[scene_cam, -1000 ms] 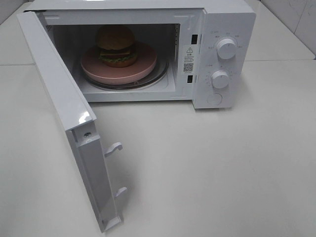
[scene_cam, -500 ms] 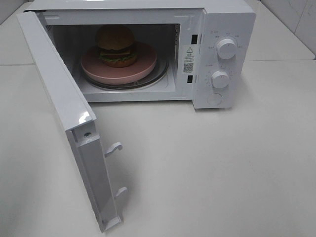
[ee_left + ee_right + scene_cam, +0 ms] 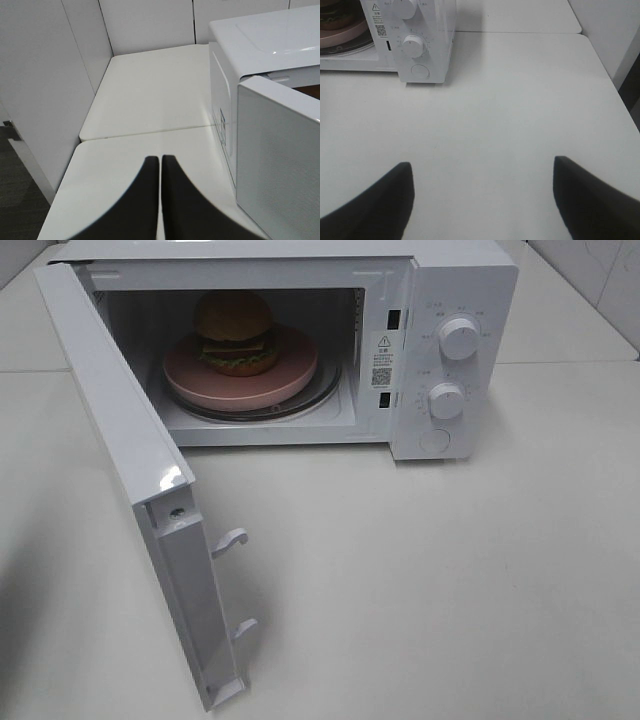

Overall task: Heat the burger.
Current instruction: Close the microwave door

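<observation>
Both well apart from burger on pink plate inside microwave: left jaws pressed together, open door between; right jaws spread over worktop.

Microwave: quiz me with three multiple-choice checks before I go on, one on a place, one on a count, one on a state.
1. Where at the microwave is the burger?
A. on its roof
B. on the pink plate inside it
C. out in front of it

2. How many knobs are on its panel?
A. one
B. four
C. two

3. The door is:
A. swung wide open
B. shut
C. taken off

Answers:
1 B, the burger sits on the plate inside the microwave.
2 C, one knob stands above the other on the right panel.
3 A, the door stands out to the left and the inside is in plain view.
</observation>
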